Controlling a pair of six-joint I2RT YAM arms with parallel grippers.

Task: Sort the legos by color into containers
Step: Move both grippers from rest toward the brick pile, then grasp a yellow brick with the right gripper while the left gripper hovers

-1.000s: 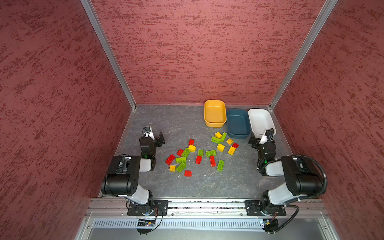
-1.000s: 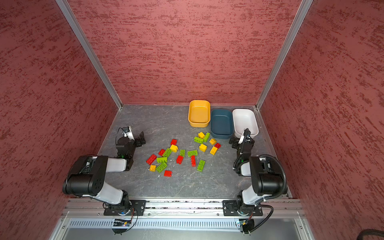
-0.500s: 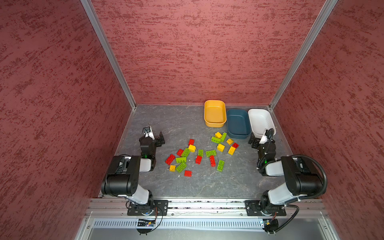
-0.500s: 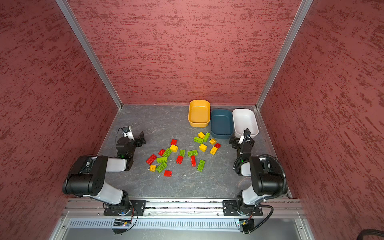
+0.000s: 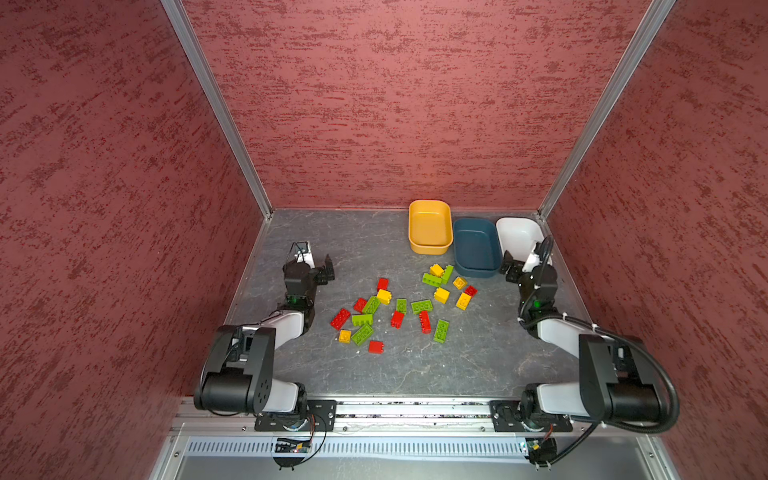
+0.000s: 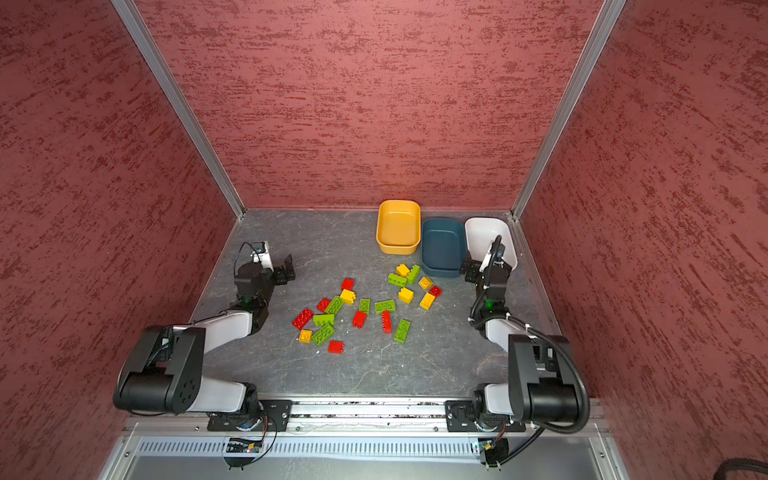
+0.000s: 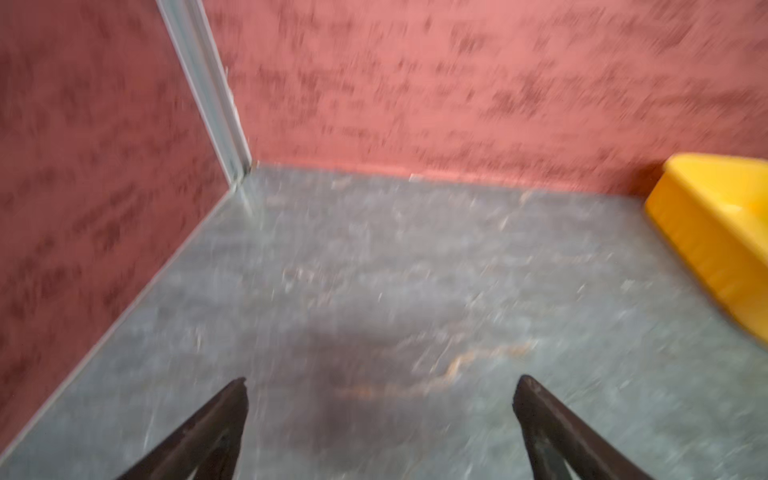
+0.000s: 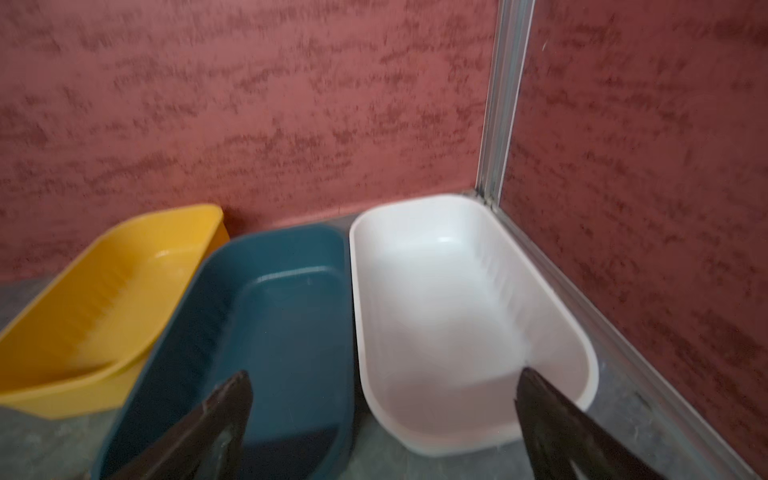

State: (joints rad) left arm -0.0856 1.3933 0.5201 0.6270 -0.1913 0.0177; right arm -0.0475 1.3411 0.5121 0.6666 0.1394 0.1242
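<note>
The legos (image 5: 401,305) lie loose on the middle of the tabletop (image 5: 374,374) — red, green and yellow mixed, none in a tub, so I think the sorting has not started. They are small hard plastic bricks with studs, some square, some oblong; a few touch each other near the blue tub (image 5: 476,249). This one stands between the yellow tub (image 5: 430,226) and the white tub (image 5: 519,235) at the far right corner, probably so one arm can reach all three. The tubs are smooth, shallow, round-cornered and empty. The right hand (image 8: 382,376) hovers just before them, jaws wide, holding nothing. The left hand (image 7: 382,382) — also wide and empty — points at bare grey marbled surface.
</note>
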